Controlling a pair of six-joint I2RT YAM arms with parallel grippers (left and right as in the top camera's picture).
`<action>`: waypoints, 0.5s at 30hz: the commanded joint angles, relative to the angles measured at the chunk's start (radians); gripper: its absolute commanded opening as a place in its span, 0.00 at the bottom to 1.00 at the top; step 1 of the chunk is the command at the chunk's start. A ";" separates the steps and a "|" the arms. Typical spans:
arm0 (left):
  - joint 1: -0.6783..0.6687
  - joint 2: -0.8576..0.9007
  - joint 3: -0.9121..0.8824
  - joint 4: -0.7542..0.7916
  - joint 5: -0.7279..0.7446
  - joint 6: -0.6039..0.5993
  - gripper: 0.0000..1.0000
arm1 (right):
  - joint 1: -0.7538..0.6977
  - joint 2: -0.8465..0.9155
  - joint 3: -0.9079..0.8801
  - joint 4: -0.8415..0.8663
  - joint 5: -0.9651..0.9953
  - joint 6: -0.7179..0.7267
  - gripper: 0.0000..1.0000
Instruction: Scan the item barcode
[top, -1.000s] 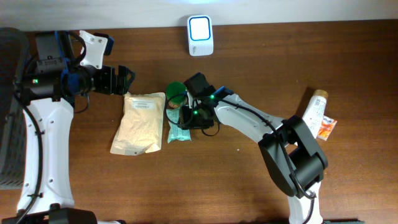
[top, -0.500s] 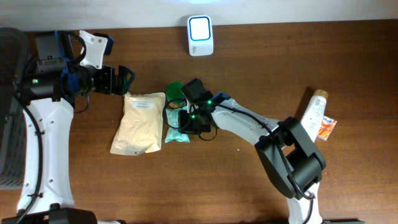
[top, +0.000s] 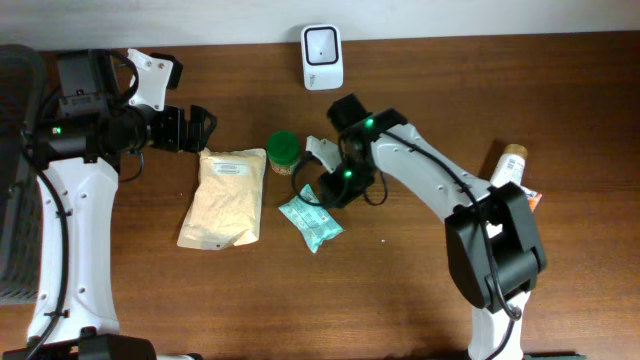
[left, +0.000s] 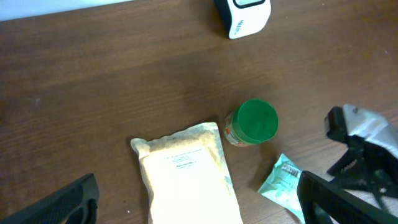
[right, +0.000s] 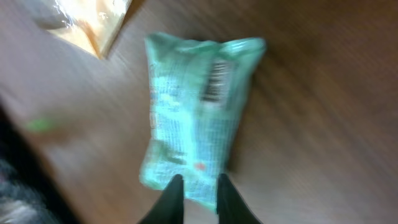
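Overhead first: the teal packet (top: 311, 220) is mid-table (top: 400, 300), just beside the beige pouch (top: 225, 195) and near the green-lidded jar (top: 284, 152). The right gripper (top: 333, 187) is at the packet's upper end. The scanner (top: 321, 56) stands at the far edge, well apart. A bottle (top: 506, 172) and an orange sachet (top: 528, 203) lie far right, out of play. The left gripper (top: 200, 128) hovers at the pouch's top edge.

Left wrist: its fingers (left: 68, 199) are spread wide and hold nothing. The jar is at the pouch's corner, and the packet's end peeks in lower right.

Right wrist, blurry: the fingers (right: 227, 198) are nearly together, empty, above the packet's near edge. The barcode (right: 216, 81) is at the far end, facing the camera and uncovered. Whether the packet is off the table, I can't tell.

It looks like light, soft, crinkly film, so it will likely flop and twist from an end pinch. The sealed edge away from the barcode is the sensible hold. The jar stands roughly on the way to the scanner, so pass right of it.
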 joint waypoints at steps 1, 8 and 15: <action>0.006 0.006 0.005 0.001 0.000 0.016 0.99 | -0.037 -0.018 0.013 0.020 0.135 -0.195 0.14; 0.006 0.006 0.005 0.001 0.000 0.016 0.99 | -0.025 -0.018 0.016 0.060 -0.236 0.109 0.16; 0.006 0.006 0.005 0.001 0.000 0.016 0.99 | 0.145 0.010 0.004 0.076 -0.128 0.414 0.28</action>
